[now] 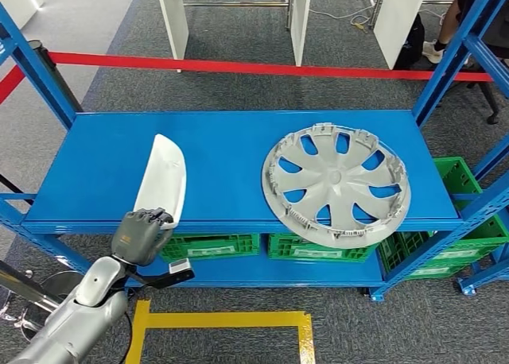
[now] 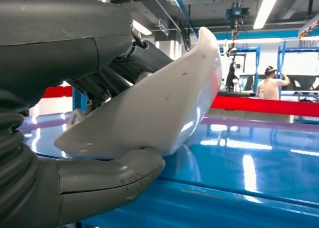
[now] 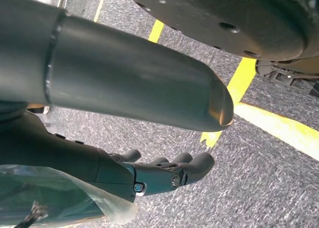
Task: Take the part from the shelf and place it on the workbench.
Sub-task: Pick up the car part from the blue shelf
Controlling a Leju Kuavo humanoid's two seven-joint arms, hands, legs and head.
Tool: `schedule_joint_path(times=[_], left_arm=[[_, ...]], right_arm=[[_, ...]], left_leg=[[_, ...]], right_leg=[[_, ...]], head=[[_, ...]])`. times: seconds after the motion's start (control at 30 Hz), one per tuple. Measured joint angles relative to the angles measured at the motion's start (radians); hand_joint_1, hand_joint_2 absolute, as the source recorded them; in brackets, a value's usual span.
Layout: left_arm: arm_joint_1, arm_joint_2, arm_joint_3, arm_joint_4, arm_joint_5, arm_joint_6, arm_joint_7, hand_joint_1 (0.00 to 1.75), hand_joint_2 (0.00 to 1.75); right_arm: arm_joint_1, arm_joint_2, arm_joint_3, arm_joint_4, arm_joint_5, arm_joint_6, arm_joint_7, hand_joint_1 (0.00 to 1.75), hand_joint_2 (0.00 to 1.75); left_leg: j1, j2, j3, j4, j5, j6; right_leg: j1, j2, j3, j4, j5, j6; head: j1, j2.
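white curved part [image 1: 161, 177], smooth, glossy shell

- A blue shelf [image 1: 228, 153] runs across the scene on blue uprights, its top board bare between two parts.
- A white curved part [image 1: 162, 176] lies on the left of the board, its near end at the front edge.
- The left hand [image 1: 141, 235] comes up from the near left on a silver arm and closes its fingers on that near end.
- A grey wheel cover [image 1: 336, 183] lies flat on the right, its near rim hanging over the front edge.
- Green crates [image 1: 210, 245] sit on the level below.
- Yellow floor tape [image 1: 228, 320] marks the grey carpet near the shelf.
- A red barrier band [image 1: 240, 66] stretches behind, with white furniture legs [image 1: 174, 22] beyond.
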Motion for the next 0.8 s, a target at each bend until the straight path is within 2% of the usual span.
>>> schedule_joint_path(times=[0.33,0.6,0.8], left_arm=[[0.023,0.000,0.062,-0.063,-0.072,0.006,-0.003,1.75,1.75],[0.086,-0.001,0.175,-0.280,-0.234,0.007,-0.040,1.75,1.75],[0.116,-0.002,0.228,-0.412,-0.267,0.007,-0.053,1.75,1.75]], right_arm=[[0.000,0.000,0.000,0.000,-0.006,-0.002,-0.007,0.00,0.00],[0.001,0.000,0.000,-0.004,-0.009,-0.006,-0.018,0.00,0.00],[0.000,0.000,0.000,-0.008,-0.011,-0.006,-0.019,0.00,0.00]], left_leg=[[0.000,0.000,0.000,0.000,0.000,0.000],[0.000,0.000,0.000,0.000,0.000,0.000],[0.000,0.000,0.000,0.000,0.000,0.000]], right_leg=[[0.000,0.000,0.000,0.000,0.000,0.000],[0.000,0.000,0.000,0.000,0.000,0.000],[0.000,0.000,0.000,0.000,0.000,0.000]], head=[[0.000,0.000],[0.000,0.000],[0.000,0.000]])
